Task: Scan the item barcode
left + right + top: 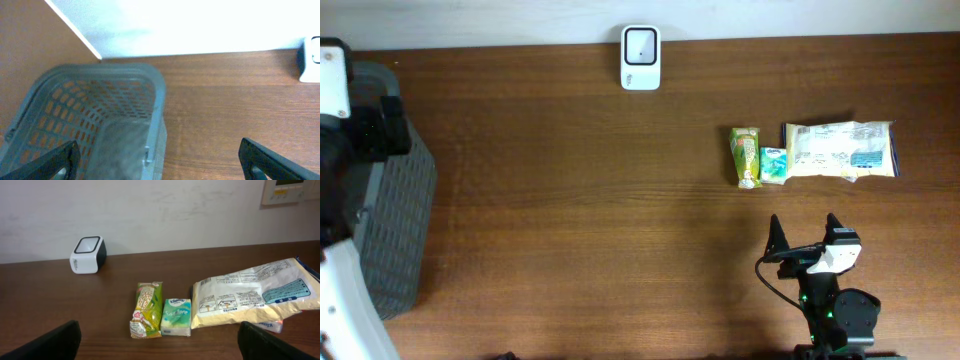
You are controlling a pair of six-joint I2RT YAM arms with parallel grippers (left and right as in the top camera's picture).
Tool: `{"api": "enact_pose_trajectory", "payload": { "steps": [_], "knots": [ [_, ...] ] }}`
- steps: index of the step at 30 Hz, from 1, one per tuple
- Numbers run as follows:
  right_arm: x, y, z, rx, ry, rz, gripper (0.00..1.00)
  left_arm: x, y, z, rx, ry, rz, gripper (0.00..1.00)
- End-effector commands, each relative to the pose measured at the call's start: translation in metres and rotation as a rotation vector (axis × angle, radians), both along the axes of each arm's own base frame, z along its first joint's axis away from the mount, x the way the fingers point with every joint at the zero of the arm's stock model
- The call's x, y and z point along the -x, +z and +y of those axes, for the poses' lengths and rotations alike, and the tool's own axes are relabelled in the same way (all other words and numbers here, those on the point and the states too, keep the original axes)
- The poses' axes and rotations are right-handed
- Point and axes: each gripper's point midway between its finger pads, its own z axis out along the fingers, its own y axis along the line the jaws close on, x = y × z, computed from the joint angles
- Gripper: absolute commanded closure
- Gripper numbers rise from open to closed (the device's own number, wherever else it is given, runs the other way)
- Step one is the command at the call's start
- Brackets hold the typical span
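Crinkled green snack packet (pixel 148 309) lies beside tissue pack (pixel 176 316).

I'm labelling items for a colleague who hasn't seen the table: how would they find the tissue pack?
On the table, a row of three packages lies on the robot's right side. The tissue pack is the middle one, between the long green snack wrapper and the pale yellow bag. It is the smallest: squarish, green and white.

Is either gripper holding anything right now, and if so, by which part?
Nothing is held. The left gripper stands open by the basket; the right gripper stands open, apart from the snack pack, tissue pack and large bag.
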Motion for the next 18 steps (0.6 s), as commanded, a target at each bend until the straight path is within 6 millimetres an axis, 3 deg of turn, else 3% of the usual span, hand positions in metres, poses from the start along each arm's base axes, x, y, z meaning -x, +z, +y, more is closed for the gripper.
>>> {"api": "enact_pose_trajectory", "payload": {
  "steps": [1, 6, 8, 10, 14, 15, 16, 18],
  "knots": [
    [0.000, -0.002, -0.003, 0.008, -0.015, -0.002, 0.01, 0.021, 0.030, -0.023, -0.081, -0.024, -0.074, 0.01],
    [0.000, -0.002, -0.003, 0.008, -0.015, -0.002, 0.01, 0.025, 0.058, -0.075, -0.100, -0.228, -0.215, 0.01],
    [0.000, -0.002, -0.003, 0.008, -0.015, -0.002, 0.01, 0.015, 0.059, -0.095, -0.162, -0.362, -0.313, 0.01],
    [0.000, -0.002, -0.003, 0.008, -0.015, -0.002, 0.01, 0.012, 0.053, -0.103, -0.185, -0.410, -0.389, 0.01],
    [0.000, -0.002, -0.003, 0.008, -0.015, -0.002, 0.01, 0.021, 0.004, -0.114, -0.206, -0.458, -0.492, 0.01],
    [0.000, -0.002, -0.003, 0.008, -0.015, -0.002, 0.01, 0.027, -0.016, -0.117, -0.205, -0.471, -0.501, 0.01],
    [0.000, -0.002, -0.003, 0.008, -0.015, -0.002, 0.01, 0.035, -0.054, -0.119, -0.207, -0.477, -0.513, 0.01],
    [0.000, -0.002, -0.003, 0.008, -0.015, -0.002, 0.01, 0.043, -0.088, -0.121, -0.216, -0.475, -0.531, 0.01]
  ]
}}
